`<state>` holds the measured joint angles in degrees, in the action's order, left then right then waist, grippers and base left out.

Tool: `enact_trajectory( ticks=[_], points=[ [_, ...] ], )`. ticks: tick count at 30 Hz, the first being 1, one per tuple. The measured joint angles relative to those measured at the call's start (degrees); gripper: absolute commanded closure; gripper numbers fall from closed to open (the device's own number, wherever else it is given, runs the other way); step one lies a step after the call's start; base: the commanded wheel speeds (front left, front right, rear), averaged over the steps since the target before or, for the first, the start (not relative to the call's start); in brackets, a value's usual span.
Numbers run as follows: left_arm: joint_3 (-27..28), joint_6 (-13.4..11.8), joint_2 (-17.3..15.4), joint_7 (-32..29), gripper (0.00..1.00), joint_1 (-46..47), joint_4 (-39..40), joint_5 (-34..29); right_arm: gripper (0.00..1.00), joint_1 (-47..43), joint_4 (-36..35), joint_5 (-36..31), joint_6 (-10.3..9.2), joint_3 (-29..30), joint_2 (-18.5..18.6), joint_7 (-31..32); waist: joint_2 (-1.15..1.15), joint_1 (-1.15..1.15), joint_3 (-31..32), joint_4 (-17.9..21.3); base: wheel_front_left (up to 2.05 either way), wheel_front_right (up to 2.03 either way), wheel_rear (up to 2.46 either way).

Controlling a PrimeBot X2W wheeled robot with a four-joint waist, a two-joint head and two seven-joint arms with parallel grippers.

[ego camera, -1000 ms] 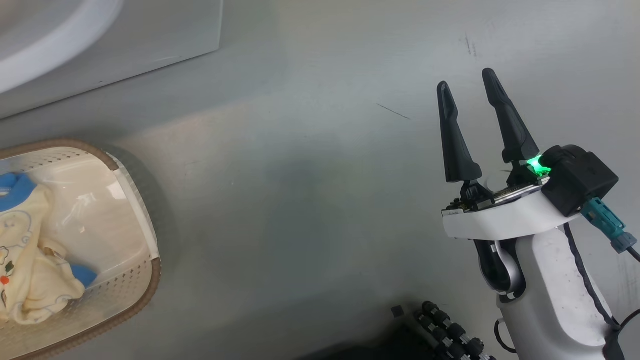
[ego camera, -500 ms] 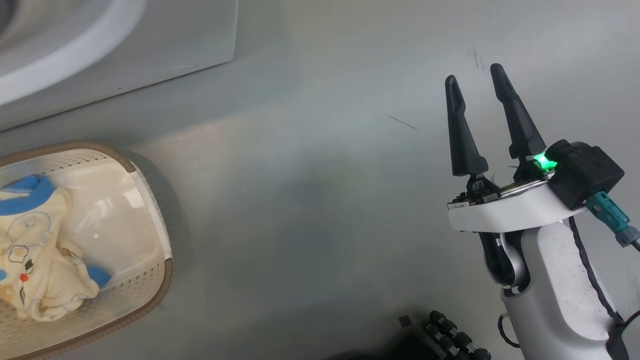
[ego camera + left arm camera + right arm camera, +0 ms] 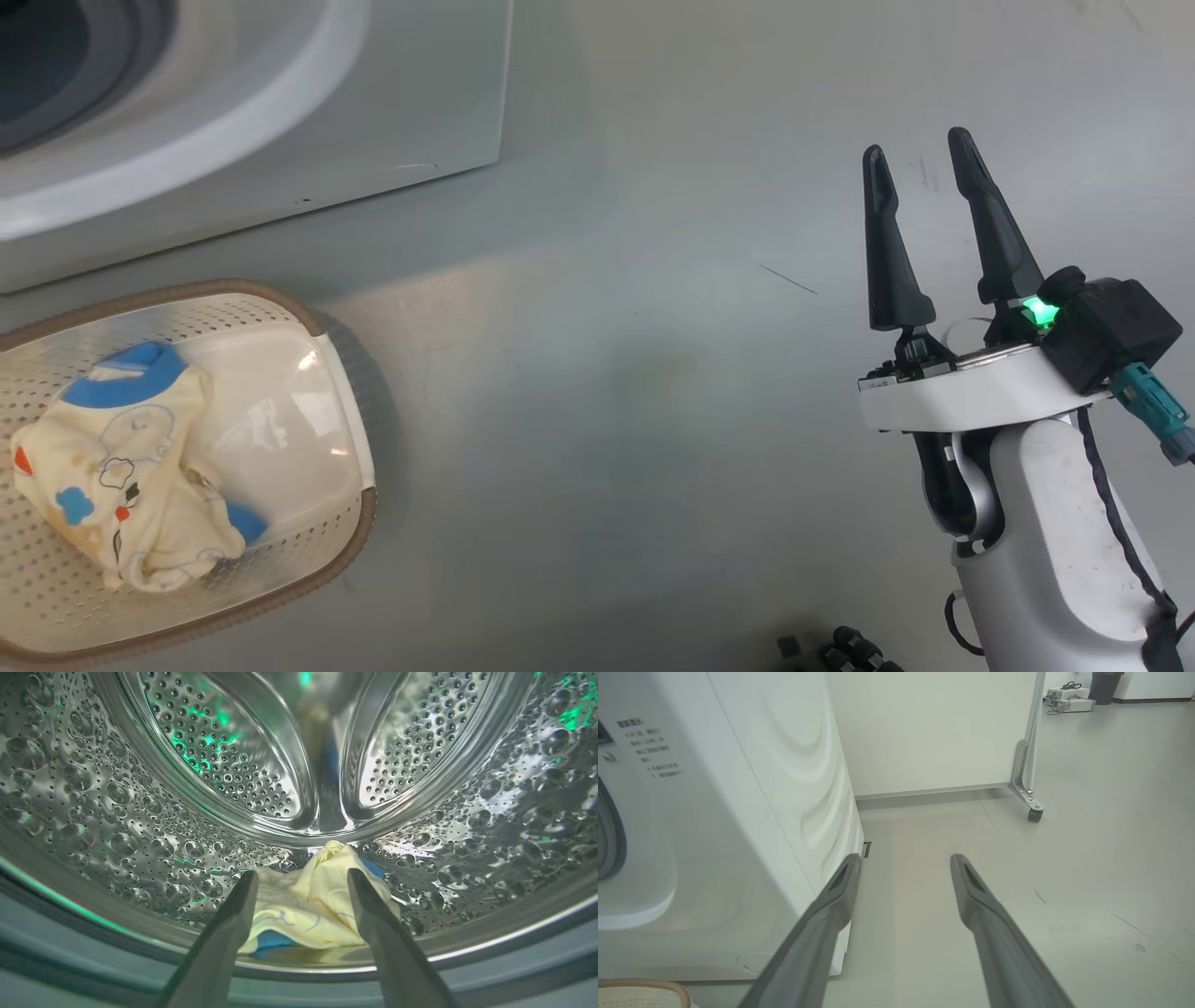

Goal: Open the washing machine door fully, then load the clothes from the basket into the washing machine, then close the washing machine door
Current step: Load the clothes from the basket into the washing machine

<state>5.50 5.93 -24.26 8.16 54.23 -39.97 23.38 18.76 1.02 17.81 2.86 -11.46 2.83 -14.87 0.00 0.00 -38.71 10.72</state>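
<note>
The left gripper point(image 3: 301, 876) stands with its two fingers spread wide inside the steel drum point(image 3: 140, 812), clamping nothing. A cream-yellow garment point(image 3: 322, 905) with blue trim lies bunched on the drum floor just beyond the tips. Both fingers cross in front of its sides, so I cannot tell whether they touch it.

The right gripper point(image 3: 917, 149) is also open and empty, hanging over bare grey floor point(image 3: 607, 373), well apart from everything. Its own wrist view has the right gripper point(image 3: 906, 858) pointing past the corner of the washing machine point(image 3: 738, 812) towards a white partition on a caster point(image 3: 1035, 812). Small print on the machine's front is too small to read.

The head view adds a second garment point(image 3: 131, 485), cream-yellow with a blue collar and small prints, lying crumpled in the basket point(image 3: 359, 523) on the floor before the washing machine point(image 3: 373, 112). The basket is cut off at the left and bottom edges, and only the machine's lower corner and a slice of its porthole appear. In the right wrist view a sliver of the basket's brown rim point(image 3: 640, 983) peeks in at the bottom left.
</note>
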Motion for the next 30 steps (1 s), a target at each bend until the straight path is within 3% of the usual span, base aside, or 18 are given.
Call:
enact_trajectory(
  ticks=[7,19,30],
  points=[
    [-0.07,0.0,3.71,6.62,0.0,-8.32,1.67,0.0,0.0,-2.09,1.46,-0.83,0.02,0.83,-0.01,0.0,0.0,0.0,2.92,-1.9,0.0,0.0,0.0],
    [-0.37,-1.68,12.58,6.6,0.0,-24.77,7.35,-0.49,0.0,-7.6,4.0,-1.85,0.11,3.14,-0.02,0.0,0.0,0.0,11.21,-5.04,0.0,0.0,0.0],
    [-1.13,-2.69,18.03,6.55,0.0,-36.76,16.22,-1.98,0.0,-13.03,5.72,-2.92,0.59,3.85,0.37,0.0,0.0,0.0,19.73,-8.36,0.0,0.0,0.0]
  ],
)
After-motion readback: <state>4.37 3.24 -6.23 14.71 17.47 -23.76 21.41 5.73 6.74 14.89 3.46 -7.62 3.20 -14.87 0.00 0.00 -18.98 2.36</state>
